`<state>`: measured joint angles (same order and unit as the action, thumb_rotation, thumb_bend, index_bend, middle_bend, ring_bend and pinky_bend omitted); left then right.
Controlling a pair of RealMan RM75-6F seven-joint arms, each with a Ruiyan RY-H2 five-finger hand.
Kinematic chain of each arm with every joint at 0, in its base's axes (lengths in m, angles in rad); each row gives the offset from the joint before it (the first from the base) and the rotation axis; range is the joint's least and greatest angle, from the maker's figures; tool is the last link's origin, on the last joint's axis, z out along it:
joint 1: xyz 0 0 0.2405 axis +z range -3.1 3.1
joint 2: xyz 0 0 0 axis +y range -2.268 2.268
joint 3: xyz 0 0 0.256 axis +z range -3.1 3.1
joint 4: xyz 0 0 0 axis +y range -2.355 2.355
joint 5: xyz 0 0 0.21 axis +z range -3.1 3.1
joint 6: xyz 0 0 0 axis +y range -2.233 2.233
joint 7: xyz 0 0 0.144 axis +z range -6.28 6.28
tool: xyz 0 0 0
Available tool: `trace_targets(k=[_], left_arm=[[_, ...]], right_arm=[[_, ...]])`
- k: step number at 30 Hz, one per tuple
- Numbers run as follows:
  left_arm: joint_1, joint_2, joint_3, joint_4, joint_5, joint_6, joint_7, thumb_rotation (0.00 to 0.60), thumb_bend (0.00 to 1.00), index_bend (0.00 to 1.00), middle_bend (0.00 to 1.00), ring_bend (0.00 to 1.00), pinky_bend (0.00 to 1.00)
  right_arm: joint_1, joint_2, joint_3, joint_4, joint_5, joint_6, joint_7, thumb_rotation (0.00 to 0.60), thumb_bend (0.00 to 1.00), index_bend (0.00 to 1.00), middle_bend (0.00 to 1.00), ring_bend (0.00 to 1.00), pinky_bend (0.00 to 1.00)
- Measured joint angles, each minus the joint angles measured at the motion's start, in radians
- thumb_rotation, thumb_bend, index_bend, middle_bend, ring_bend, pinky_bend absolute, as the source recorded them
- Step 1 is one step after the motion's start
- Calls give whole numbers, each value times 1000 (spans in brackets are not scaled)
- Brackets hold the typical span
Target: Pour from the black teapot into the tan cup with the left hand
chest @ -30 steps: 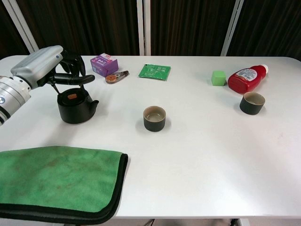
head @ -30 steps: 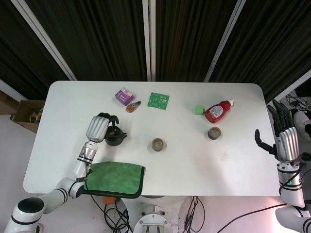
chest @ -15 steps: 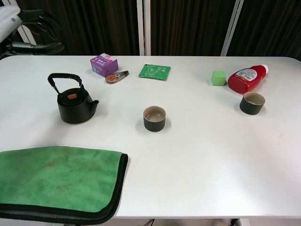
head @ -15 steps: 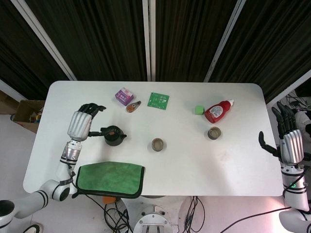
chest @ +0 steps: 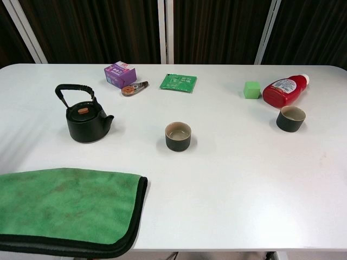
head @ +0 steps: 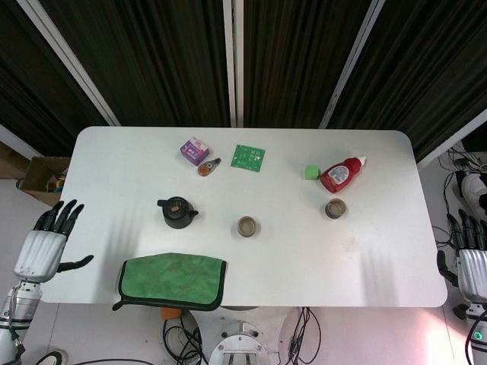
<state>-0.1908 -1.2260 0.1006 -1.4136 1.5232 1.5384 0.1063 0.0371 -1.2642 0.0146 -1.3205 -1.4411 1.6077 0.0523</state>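
Head view: both hands sitting off the table edges, nothing in either.
Left hand: hanging past the table's left edge, fingers spread wide, thumb sticking out toward the table, holding nothing. Not showing in chest view.
Right hand: peeking in at the frame's right edge, beyond the table's right-near corner; fingers pointing up and apart, nothing in it, partly cut off.
Black teapot: standing upright on the table, left of centre, well apart from the left hand. Chest view showing handle raised, lid on, spout pointing right toward the cup.
Tan cup: sitting upright near table centre, right of the teapot, gap between them. Dark outside, tan inside; can't tell any liquid level.
Second cup: standing further right, just near of the red bottle.
Red bottle: lying on its side, white cap pointing far-right.
Green cube: resting just left of the bottle.
Green packet: lying flat at far-centre.
Purple box: sitting far-left of the packet, w/ a small tape dispenser just beside it.
Green cloth: lying folded at the near edge, near side of the teapot, overhanging a bit.
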Motion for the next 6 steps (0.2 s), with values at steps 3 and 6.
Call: trace_targets(k=[3, 6], left_arm=[[26, -9, 33, 48, 5, -28, -44, 473, 0, 7, 26, 22, 178], [45, -26, 31, 74, 11, -25, -81, 474, 0, 7, 26, 23, 177]], right_arm=[[-26, 3, -16, -4, 22, -30, 16, 600, 466, 0, 0, 0, 0], [-44, -5, -26, 32, 34, -58, 64, 600, 467, 0, 0, 0, 0]])
